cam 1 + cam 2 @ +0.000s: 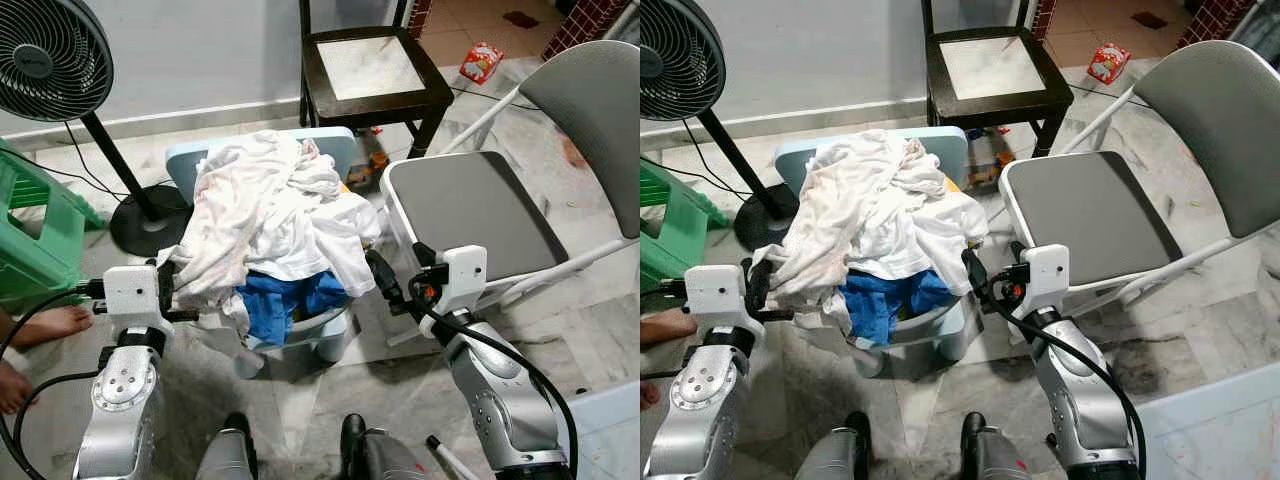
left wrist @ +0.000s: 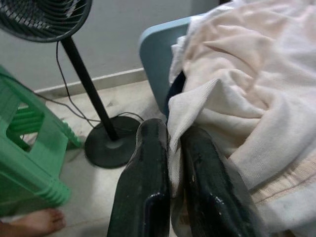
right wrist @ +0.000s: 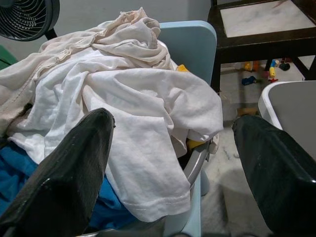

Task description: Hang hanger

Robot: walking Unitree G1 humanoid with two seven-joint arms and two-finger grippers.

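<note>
A heap of white and cream clothes (image 1: 270,210) lies over a light blue chair (image 1: 340,145), with a blue garment (image 1: 290,300) hanging at the front. My left gripper (image 2: 173,148) sits at the heap's left edge, shut on a fold of cream cloth (image 2: 197,108) pinched between its fingers. At the heap's right side, close to a white shirt (image 3: 148,128), my right gripper (image 3: 173,121) stands open with nothing between its fingers. A grey basin rim (image 3: 195,165) peeks out under the shirt.
A standing fan (image 1: 50,55) and a green plastic stool (image 1: 35,230) are on the left. Behind stands a dark wooden chair (image 1: 370,70), and a grey folding chair (image 1: 470,210) is at the right. A person's foot (image 1: 50,322) rests on the floor at left.
</note>
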